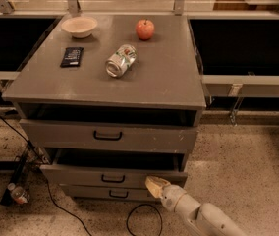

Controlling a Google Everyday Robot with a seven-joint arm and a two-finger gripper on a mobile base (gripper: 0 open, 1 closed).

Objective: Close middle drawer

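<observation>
Middle drawer (75, 174) stands pulled out toward the near side, beneath the top drawer (70, 134). The claw (154, 186) is low at the right end of its front panel, right of the handle (113, 179); it is pressed together. A push this far off centre may skew and jam the drawer, or slip off its right corner, and a hard shove could set the can (121, 60), lying sideways on the counter (169, 73), rolling.
</observation>
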